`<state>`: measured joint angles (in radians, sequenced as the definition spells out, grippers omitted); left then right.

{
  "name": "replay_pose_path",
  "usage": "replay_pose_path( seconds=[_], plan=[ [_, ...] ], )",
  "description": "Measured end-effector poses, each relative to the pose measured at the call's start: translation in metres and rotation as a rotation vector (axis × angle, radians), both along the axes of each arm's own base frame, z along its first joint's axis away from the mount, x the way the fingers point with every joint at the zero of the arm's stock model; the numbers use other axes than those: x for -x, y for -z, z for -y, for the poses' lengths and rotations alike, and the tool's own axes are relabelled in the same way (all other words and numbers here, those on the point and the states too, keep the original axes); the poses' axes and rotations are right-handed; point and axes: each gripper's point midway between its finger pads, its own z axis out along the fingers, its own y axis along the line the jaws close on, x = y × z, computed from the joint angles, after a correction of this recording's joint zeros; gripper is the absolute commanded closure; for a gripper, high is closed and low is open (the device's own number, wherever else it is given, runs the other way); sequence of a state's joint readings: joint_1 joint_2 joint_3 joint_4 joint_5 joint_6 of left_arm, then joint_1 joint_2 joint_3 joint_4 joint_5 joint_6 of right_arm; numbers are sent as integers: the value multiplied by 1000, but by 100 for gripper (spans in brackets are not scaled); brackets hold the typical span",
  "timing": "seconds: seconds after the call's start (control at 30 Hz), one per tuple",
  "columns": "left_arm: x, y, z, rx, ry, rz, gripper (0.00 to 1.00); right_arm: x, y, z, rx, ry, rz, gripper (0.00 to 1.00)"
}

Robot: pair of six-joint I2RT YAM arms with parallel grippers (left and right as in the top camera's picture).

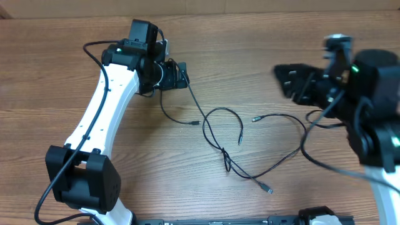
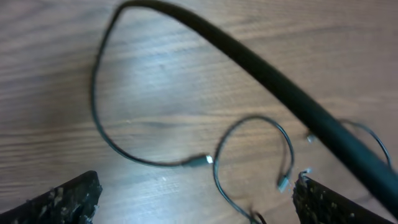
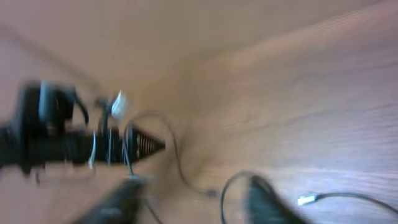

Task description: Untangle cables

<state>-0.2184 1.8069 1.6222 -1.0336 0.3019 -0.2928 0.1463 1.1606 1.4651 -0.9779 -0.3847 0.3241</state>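
**Jaws**
- Left gripper [image 2: 199,200]: jaws fully spread. Nothing lies between the fingertips [image 2: 68,199], and the table [image 1: 75,62] below, with cables on it, shows in the gap.
- Right gripper [image 1: 292,82]: blurred in both views. The jaws appear parted, and no strand is seen between them.

**Location of the work**
- The cables [image 1: 220,110] lie on the table between the two grippers.
- Reference point: the knot [image 1: 227,162], where several strands cross and twist.
- The left gripper stands well beyond the knot on the far left. The right gripper stands well beyond it on the far right.
- One strand runs from the knot straight toward the left gripper. In the left wrist view it passes close to the lens. Whether it rests on the gripper body cannot be told.
- Plug ends: one [image 1: 269,189] lies near the knot on its near right, one [image 1: 197,123] on its far left, and two [image 1: 240,142] [image 1: 255,118] on its far side.

**Hazards (judgement)**
- Pulling any strand directly away from the knot is likely to cinch it tighter. Loosen at the crossing first.
- Closing at the knot may trap two strands at once, so that the whole bundle drags as one.
- If that strand is hooked on the left gripper, any arm travel will haul the knot along.
- The right arm's thick cord [image 1: 312,153] loops over the table to the right of the knot, near a thin strand. It may sweep that strand or be taken for a cable.
- A plug end drawn back through a loop may snag.
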Motion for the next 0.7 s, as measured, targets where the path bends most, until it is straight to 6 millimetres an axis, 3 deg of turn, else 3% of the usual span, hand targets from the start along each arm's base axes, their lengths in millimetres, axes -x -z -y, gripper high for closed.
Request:
replay_pose_path(
  seconds=[0.17, 0.33, 0.43, 0.57, 0.6, 0.67, 0.7],
  plan=[
    [21, 0, 20, 56, 62, -71, 2, 3, 56, -32, 89, -320, -121, 32],
    [42, -4, 39, 89, 115, -130, 2, 20, 111, -65, 119, -666, -223, 40],
    [42, -15, 46, 102, 131, -117, 2, 28, 132, -88, 97, -833, -240, 36],
    [36, -32, 49, 117, 137, -80, 2, 44, 146, -118, 59, -1014, -221, 30],
    [35, -36, 50, 119, 138, -70, 1, 49, 147, -125, 54, -1057, -203, 43],
    [33, -41, 50, 122, 139, -60, 2, 56, 144, -138, 51, -1125, -149, 91],
    [32, -42, 50, 124, 139, -56, 2, 59, 142, -143, 48, -1150, -126, 96]
  ],
)
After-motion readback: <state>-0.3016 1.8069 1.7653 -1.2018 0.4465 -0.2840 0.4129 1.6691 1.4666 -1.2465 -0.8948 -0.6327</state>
